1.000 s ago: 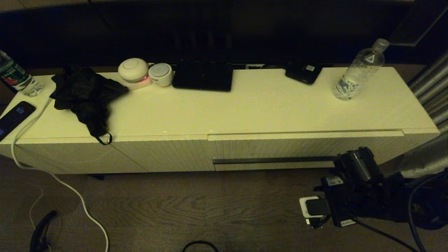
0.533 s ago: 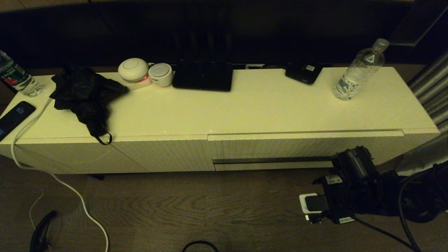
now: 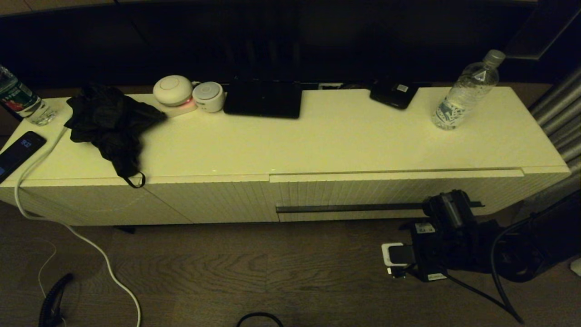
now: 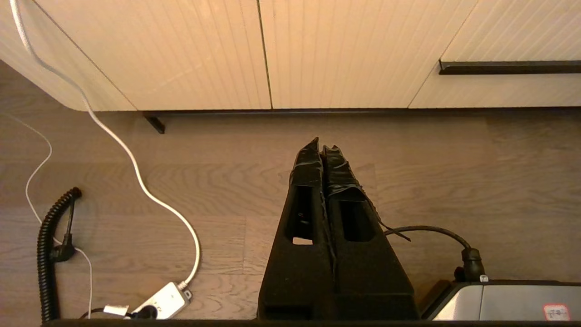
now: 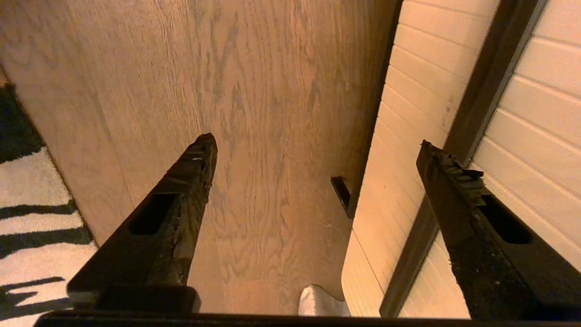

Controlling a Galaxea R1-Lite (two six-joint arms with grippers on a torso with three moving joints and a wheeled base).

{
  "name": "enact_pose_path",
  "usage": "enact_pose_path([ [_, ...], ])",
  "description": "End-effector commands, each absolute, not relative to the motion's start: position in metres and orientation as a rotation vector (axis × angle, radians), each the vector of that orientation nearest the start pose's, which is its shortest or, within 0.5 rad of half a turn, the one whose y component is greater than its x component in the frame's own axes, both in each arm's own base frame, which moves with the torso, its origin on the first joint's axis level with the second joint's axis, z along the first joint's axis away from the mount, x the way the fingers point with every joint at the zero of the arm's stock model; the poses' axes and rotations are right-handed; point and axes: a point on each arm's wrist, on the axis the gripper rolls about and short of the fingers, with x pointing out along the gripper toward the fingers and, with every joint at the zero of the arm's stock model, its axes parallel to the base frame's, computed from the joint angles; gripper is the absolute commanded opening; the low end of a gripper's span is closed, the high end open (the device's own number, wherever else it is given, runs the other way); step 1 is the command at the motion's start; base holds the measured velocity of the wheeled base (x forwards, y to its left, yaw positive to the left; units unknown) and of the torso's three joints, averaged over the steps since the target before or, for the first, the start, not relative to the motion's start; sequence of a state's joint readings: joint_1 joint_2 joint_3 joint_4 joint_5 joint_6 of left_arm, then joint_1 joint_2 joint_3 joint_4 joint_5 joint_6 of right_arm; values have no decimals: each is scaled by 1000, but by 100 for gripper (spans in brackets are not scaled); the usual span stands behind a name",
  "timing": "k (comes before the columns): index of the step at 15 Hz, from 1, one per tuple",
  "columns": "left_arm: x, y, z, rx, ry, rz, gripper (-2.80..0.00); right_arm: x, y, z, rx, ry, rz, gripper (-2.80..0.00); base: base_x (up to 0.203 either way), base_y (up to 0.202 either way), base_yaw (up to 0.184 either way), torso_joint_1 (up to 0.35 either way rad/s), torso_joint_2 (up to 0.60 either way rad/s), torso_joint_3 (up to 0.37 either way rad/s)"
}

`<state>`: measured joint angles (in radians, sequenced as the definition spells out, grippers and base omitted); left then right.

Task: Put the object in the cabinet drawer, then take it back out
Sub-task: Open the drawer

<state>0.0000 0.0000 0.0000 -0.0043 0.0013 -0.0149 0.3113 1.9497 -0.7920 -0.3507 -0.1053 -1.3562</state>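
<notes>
— Right gripper (image 5: 317,145)?
— Fingers are standing spread wide, pinching nothing, low by the right end of the dark handle (image 3: 349,208); the cabinet drawer (image 3: 395,193) is sitting closed.
— Left gripper (image 4: 323,147)?
— Pressed together, hanging over the floor, near side.
— The bottle (image 3: 467,91)?
— Standing upright on the cabinet (image 3: 290,145) top, far right, well apart from the gripper.

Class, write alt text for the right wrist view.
The right claw, open, reaches beside the cabinet drawer, one finger overlapping its dark bar handle; wooden floor lies beyond.
</notes>
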Motion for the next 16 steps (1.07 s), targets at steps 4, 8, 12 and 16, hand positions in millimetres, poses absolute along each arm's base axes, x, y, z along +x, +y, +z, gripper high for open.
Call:
enact_pose_path([
  [4,-23,0,76,-15,-6,1,-280,325,93,66,-1413,533,700,0,0,0,0,0,0,0],
  [8,-23,0,75,-15,-5,1,-280,335,94,68,-1406,509,680,0,0,0,0,0,0,0],
  [12,-23,0,76,-15,-5,1,-280,343,92,62,-1400,489,661,0,0,0,0,0,0,0],
  [16,-23,0,75,-15,-5,1,-280,355,92,59,-1393,453,637,0,0,0,0,0,0,0],
])
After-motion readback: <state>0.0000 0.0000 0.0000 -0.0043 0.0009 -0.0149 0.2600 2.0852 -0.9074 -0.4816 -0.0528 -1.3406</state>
